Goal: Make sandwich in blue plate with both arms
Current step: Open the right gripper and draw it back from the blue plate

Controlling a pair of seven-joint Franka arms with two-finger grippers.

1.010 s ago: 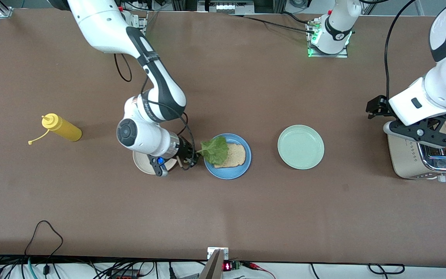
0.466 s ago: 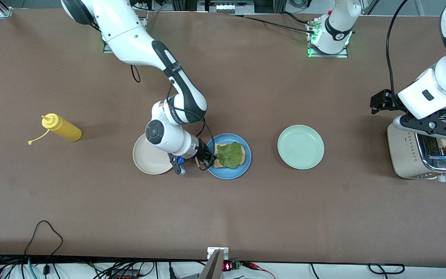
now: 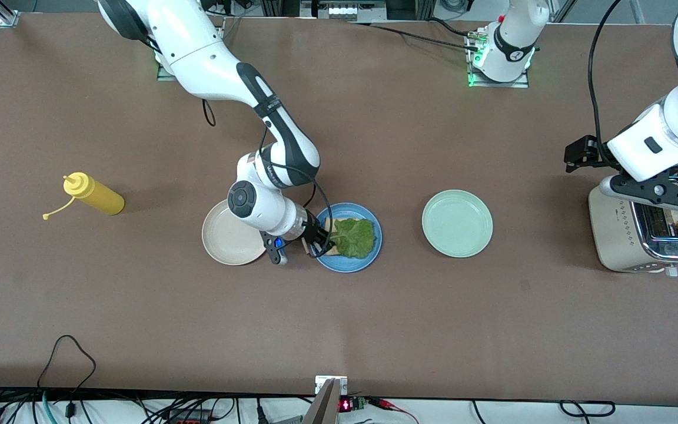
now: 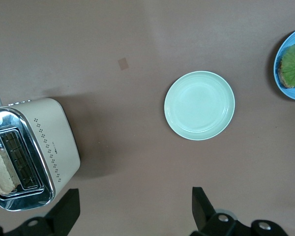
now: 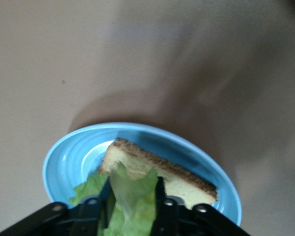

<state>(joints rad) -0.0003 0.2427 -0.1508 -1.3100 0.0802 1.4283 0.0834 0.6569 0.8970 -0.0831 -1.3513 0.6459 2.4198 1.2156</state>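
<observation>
The blue plate (image 3: 345, 266) sits mid-table with one bread slice (image 3: 336, 223) in it and the green lettuce leaf (image 3: 355, 237) lying on the slice. My right gripper (image 3: 322, 244) is low at the plate's rim toward the cream plate, opening to let go of the leaf's stem. The right wrist view shows the stem (image 5: 132, 201) between the fingers of the gripper (image 5: 132, 184), with the slice (image 5: 187, 182) and plate (image 5: 69, 162) ahead. My left gripper (image 3: 662, 197) hangs open and empty over the toaster (image 3: 615, 235), where a second bread slice (image 4: 1, 169) stands in a slot.
A pale mint-green plate (image 3: 457, 223) lies bare between the blue plate and the toaster. A cream-white plate (image 3: 230, 235) sits under the right wrist. A yellow squeeze bottle (image 3: 95, 196) lies toward the right arm's end of the table.
My right gripper carried the lettuce from the plate's rim over the bread and laid it flat on the slice. My left gripper shifted slightly over the toaster.
</observation>
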